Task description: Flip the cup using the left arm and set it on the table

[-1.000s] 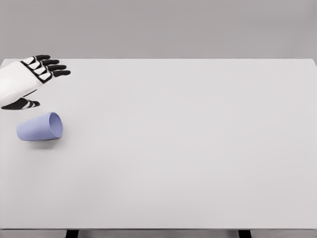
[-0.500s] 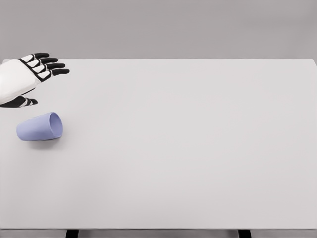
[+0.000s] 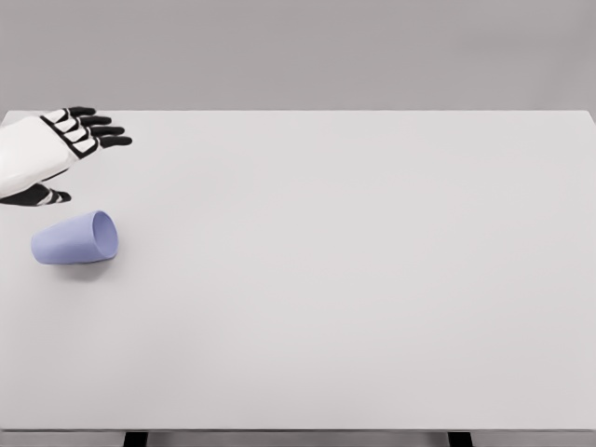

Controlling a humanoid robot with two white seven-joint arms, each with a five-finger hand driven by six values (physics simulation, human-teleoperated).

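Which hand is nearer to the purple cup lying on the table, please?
Left. The left hand hovers open just behind the cup, not touching it; the right hand is out of view.

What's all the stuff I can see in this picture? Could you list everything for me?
cup: one, pale lavender-blue, lying on its side near the table's left edge, its opening facing right.
table: one, white top, filling most of the view; dark legs peek out at the bottom edge.
wall: plain grey, behind the table.
left hand: one, white with black fingers, spread and holding nothing, above the table's far left corner, beyond the cup and apart from it.
right hand: not in view.
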